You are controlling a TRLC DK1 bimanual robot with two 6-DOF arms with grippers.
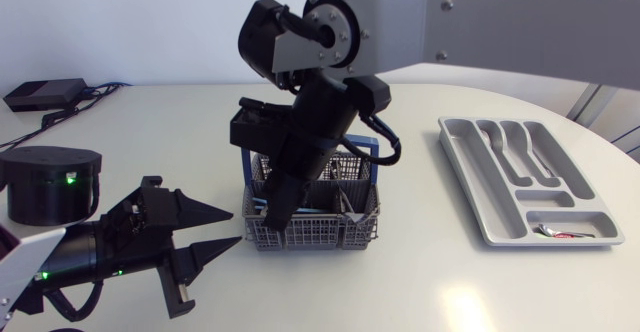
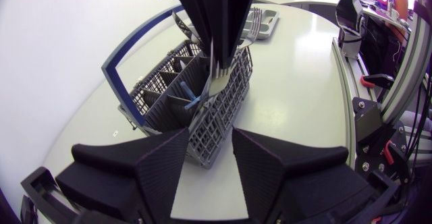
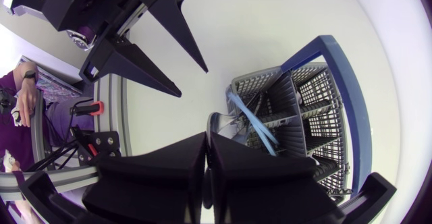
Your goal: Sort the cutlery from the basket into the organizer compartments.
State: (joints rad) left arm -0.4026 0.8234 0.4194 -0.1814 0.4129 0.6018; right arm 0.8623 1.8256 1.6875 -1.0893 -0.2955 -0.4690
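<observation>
Head view: on the white bench (image 1: pixel 420 272), the right claw (image 1: pixel 276 215) is above the grey basket (image 1: pixel 310 237), its fingers almost together and pinching a thin silver piece of cutlery (image 2: pixel 214 72) that stands in it. The left claw (image 1: pixel 236 227) lies wide open and empty just beside the basket, pointing at it. The grey organizer (image 1: pixel 468 187) sits well apart on the right arm's side.

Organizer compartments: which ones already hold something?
The short crosswise compartment at the organizer's near end: a small item lies in it; silver cutlery lies in the long compartments too.
</observation>
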